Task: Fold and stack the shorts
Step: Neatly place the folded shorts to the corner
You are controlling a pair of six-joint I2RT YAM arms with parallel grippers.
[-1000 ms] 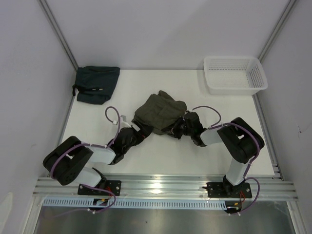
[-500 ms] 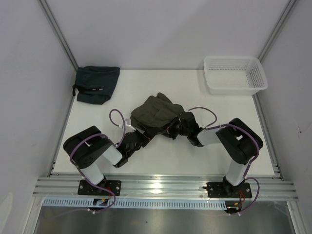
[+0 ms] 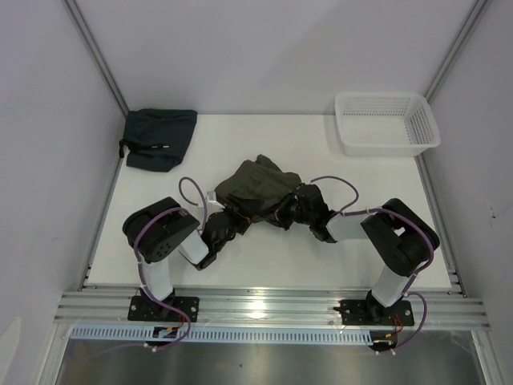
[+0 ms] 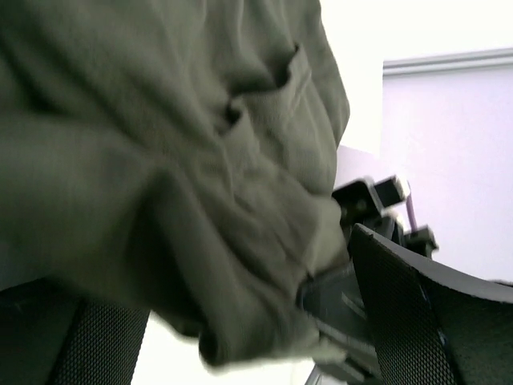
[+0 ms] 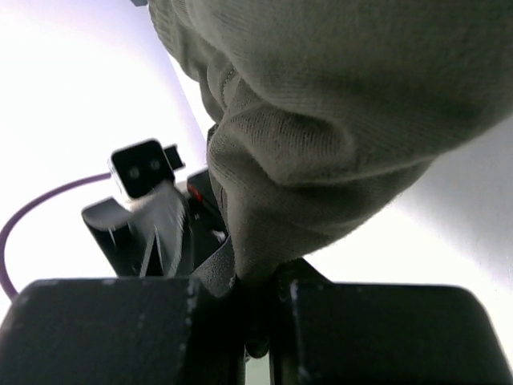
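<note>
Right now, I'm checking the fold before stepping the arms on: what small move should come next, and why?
Probably close the left gripper on the cloth's edge. The shorts lie bunched, not flat; the right gripper has its jaws shut on a near fold, and the left gripper has cloth between its jaws, though they are still open.

No writing, label, brand, number or sign can be read in any view, neither on the shorts (image 3: 258,186), nor on the dark folded cloth (image 3: 159,138), nor on the white basket (image 3: 383,146).
</note>
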